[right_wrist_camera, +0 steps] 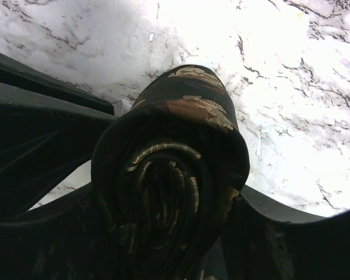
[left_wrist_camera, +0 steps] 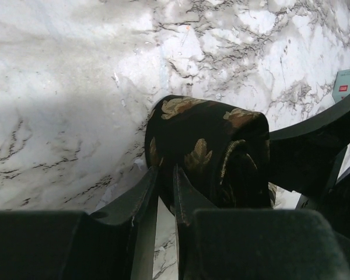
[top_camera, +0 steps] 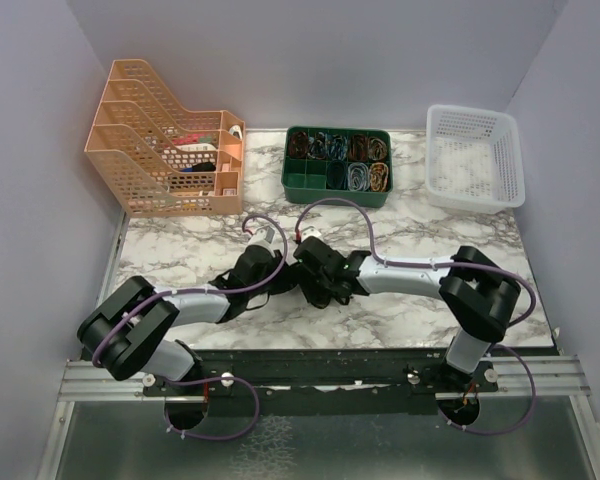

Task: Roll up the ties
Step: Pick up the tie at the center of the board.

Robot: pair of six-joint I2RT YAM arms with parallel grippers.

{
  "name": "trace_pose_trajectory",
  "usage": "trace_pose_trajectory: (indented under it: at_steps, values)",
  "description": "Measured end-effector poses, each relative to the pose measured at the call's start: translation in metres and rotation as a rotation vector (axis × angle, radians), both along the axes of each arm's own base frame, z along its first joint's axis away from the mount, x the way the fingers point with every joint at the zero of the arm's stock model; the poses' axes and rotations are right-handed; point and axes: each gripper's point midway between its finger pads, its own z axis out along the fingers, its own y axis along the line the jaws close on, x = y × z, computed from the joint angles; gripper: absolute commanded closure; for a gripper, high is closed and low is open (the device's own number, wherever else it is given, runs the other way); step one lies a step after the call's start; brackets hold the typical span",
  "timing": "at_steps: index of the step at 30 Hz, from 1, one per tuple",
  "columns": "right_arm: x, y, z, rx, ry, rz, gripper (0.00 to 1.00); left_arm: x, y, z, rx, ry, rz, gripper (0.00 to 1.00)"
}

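White-and-grey marble table [top_camera: 420,300] fills the scene. At its middle the left gripper [left_wrist_camera: 166,181] is nearly closed, nipping the near edge of the rolled tie [left_wrist_camera: 204,146]. The right gripper [right_wrist_camera: 175,192] faces the spiral end, its fingers clasping the roll on both sides. Roll and grippers sit well apart from the back row: a peach file rack [top_camera: 160,150] holding a few small things, a green tray [top_camera: 337,165] whose compartments hold small coloured loops, and a white basket [top_camera: 475,155].

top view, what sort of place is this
Probably a robot test cell: white walls box in a marble-look table, the left arm and right arm are bolted to a metal rail, with a green tray behind.
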Motion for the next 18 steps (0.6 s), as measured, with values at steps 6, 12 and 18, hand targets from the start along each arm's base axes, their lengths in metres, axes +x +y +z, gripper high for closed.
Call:
trace_pose_trajectory:
  at_steps: [6, 12, 18]
  values:
    - [0.004, 0.0, -0.006, -0.019, -0.018, -0.012, 0.26, -0.001, 0.015, -0.006, 0.009, 0.007, 0.056, 0.77]
    - [0.01, 0.002, -0.007, -0.025, -0.042, -0.024, 0.48, 0.007, 0.035, 0.005, -0.013, -0.023, 0.128, 0.76]
    - [0.014, 0.005, -0.004, -0.032, -0.05, -0.026, 0.63, 0.01, 0.047, 0.018, -0.025, -0.045, 0.166, 0.76]
